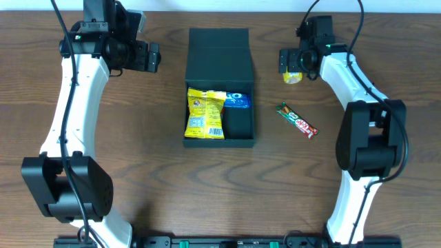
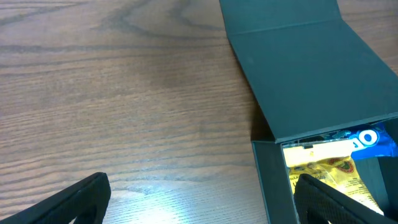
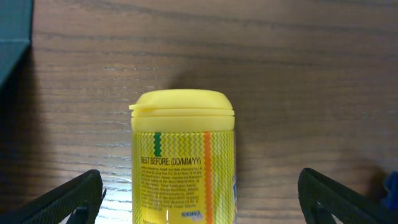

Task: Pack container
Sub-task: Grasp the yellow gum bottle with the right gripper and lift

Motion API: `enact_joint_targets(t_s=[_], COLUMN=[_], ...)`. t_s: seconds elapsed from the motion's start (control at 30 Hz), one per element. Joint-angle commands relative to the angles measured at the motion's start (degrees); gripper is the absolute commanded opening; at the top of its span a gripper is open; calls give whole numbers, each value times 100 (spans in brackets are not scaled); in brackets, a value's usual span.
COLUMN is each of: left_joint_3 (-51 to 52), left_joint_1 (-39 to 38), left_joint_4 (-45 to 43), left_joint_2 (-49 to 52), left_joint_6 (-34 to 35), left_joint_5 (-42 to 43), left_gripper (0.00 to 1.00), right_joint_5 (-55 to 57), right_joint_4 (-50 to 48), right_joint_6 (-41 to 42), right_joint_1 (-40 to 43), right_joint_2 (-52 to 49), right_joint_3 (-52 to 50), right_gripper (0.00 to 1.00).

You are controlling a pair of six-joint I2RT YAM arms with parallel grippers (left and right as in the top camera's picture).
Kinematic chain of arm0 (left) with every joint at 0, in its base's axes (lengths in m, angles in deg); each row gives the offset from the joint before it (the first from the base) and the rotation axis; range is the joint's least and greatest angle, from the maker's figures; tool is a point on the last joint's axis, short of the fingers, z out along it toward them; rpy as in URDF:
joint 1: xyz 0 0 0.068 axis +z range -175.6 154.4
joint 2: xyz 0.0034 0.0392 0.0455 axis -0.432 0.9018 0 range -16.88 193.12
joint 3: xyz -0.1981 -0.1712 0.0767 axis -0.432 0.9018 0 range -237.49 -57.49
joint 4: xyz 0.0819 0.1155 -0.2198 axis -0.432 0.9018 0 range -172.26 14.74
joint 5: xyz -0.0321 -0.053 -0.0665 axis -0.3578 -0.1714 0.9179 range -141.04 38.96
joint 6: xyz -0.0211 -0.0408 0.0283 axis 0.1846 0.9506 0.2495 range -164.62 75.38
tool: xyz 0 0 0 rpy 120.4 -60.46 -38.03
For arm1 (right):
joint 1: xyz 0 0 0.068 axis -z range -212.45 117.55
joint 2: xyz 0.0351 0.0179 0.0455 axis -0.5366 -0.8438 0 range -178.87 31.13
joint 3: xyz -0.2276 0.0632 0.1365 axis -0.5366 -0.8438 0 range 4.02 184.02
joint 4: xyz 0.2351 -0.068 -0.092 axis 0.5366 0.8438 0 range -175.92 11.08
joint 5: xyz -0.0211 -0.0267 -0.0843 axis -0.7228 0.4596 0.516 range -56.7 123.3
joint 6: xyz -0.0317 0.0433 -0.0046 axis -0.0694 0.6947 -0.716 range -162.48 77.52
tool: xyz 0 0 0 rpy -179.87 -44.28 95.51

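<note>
The dark container (image 1: 241, 129) lies open mid-table, its flap lid (image 1: 219, 48) folded back. Inside are a yellow snack packet (image 1: 204, 114) and a blue packet (image 1: 236, 100). The box also shows in the left wrist view (image 2: 311, 74), with the packets at lower right. My right gripper (image 1: 291, 63) is open over a yellow canister (image 1: 293, 77), whose lidded body (image 3: 183, 162) lies between the spread fingers (image 3: 199, 205), untouched. A red-green snack bar (image 1: 298, 120) lies right of the box. My left gripper (image 1: 153, 57) is open and empty left of the lid, above bare wood (image 2: 199, 202).
The brown wooden table (image 1: 151, 172) carries everything. The white arms stand at the left (image 1: 65, 103) and the right (image 1: 358, 83) of the box.
</note>
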Motion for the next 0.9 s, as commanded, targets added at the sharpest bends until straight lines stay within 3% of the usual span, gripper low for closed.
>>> enact_joint_targets(t_s=[0.0,0.23,0.53,0.87], left_joint_3=[-144,-144,-144,-144], left_joint_1=[22,22,22,22], left_joint_4=[15,13,13,15], left_joint_2=[-149,-149,-149,-149], left_joint_6=[94,94,92,92], left_joint_5=[-17,-20,-20,-20], left_gripper=[95,95,96,95], right_joint_5=[-44,-66,-114,-212], right_joint_4=[-33,-127,-199,-232], right_joint_6=[-17,129,240,387], right_joint_1=[0,-2,-2,-2], right_joint_2=[-173,-391,-435,-435], right_joint_3=[-2,-2,-2,-2], right_gripper=[99,95,67,50])
